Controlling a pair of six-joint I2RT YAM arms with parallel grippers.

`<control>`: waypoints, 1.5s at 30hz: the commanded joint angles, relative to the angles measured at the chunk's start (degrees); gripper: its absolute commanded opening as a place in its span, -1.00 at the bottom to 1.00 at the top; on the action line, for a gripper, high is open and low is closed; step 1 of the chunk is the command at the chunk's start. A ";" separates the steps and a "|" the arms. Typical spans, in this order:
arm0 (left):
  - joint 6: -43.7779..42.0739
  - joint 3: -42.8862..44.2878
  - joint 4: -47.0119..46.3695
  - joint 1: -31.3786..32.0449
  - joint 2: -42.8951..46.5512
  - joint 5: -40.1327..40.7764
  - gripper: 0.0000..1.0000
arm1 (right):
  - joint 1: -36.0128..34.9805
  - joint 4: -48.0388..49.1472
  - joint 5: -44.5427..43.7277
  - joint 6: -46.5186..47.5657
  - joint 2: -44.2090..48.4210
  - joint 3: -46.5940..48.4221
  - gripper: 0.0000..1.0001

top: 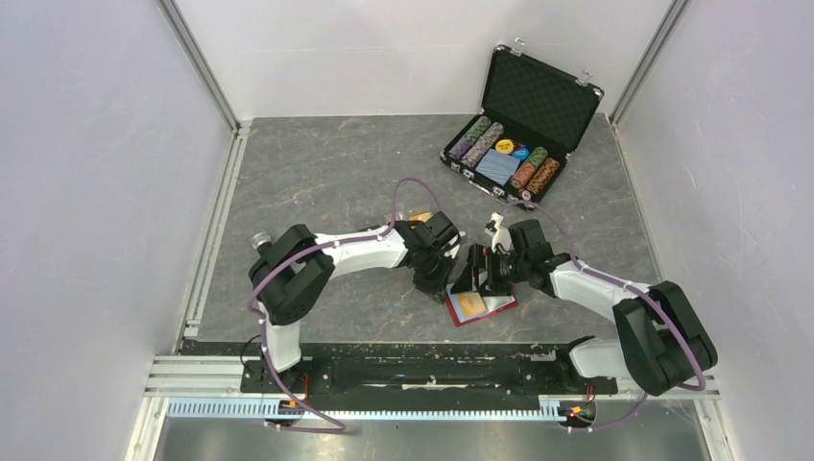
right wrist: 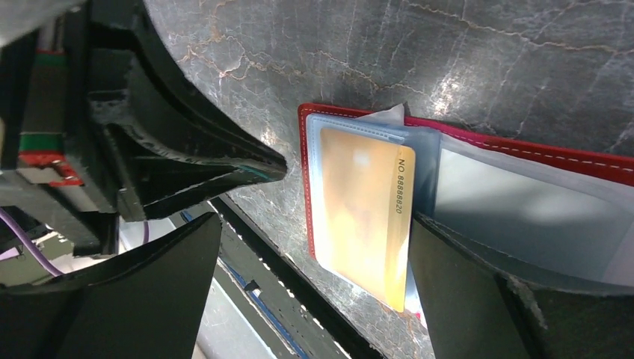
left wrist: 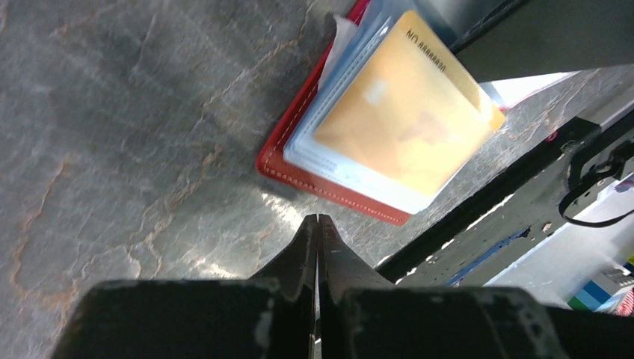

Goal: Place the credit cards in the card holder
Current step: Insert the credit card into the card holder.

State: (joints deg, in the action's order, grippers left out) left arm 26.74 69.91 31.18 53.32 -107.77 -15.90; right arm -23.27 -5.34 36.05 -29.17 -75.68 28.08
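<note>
Left gripper (left wrist: 318, 218) is seen pinched fully together with nothing caught in it. Its tip is pointed at the table (left wrist: 112, 149), just short of the card holder (left wrist: 295, 173), whose red corner sits up and to the right in the left wrist view. No contact can be made out.

Right gripper (right wrist: 314, 224) is spread wide and nothing is held. In its wrist view the holder is laid open between the two fingers (right wrist: 463, 299). The right-hand one overlaps the clear sleeve (right wrist: 523, 209) at lower right, but whether they touch can't be judged.

A gold credit card (right wrist: 362, 209) is seen lying in the holder's sleeves, apparently partly slid in. From the top camera the holder is found at lower centre, between both grippers.

At upper right, a black chip case (top: 523, 125) is propped open, filled with rows of poker chips (top: 480, 139) and a blue deck (top: 496, 165).
</note>
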 commanded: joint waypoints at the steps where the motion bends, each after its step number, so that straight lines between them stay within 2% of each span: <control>1: 2.89 1.67 -4.90 -0.48 -2.94 -3.78 -0.95 | -0.64 0.25 -0.89 -0.05 0.00 -2.01 0.96; 8: 2.21 4.35 -4.18 -0.56 -8.03 -4.71 -0.96 | -0.96 0.60 0.62 -0.14 -0.41 -2.32 0.96; 10: 2.16 4.68 -3.90 -0.65 -8.56 -4.63 -0.96 | -1.11 0.60 1.44 0.03 -0.91 -2.26 0.91; 14: 2.16 5.24 -3.39 -0.93 -9.26 -4.06 -0.96 | -1.32 -0.75 2.79 1.07 -2.33 -1.44 0.55; 16: 2.23 5.17 -3.41 -1.24 -9.24 -3.82 -0.95 | -1.30 -3.32 2.31 3.04 -2.63 -0.15 0.24; 17: 2.24 5.11 -3.41 -1.44 -9.17 -3.66 -0.95 | -1.42 -5.65 1.08 4.33 -2.72 0.97 0.20; 19: 2.24 5.02 -3.32 -1.80 -8.98 -3.37 -0.95 | -1.64 -11.38 -2.77 7.90 -2.66 3.79 0.24; 24: 2.19 5.14 -3.10 -2.00 -8.91 -3.13 -0.95 | -2.58 -19.99 -11.00 13.97 -1.17 8.83 0.55; 32: 1.77 5.61 -2.62 -1.99 -9.27 -2.85 -0.96 | -4.57 -24.72 -16.26 16.63 1.73 12.81 0.80; 39: 1.73 5.96 -2.53 -2.08 -8.03 -2.64 -0.94 | -4.68 -27.34 -18.52 18.68 2.88 16.72 0.82; 45: 3.48 3.91 -5.04 -2.59 -2.17 -3.02 -0.63 | -3.62 -26.48 -17.12 18.67 1.31 15.01 0.64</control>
State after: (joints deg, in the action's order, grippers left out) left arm 27.14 74.78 29.52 51.44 -114.37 -22.06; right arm -27.55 -31.44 19.03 -11.66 -74.22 42.89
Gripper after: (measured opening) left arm 0.146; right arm 0.848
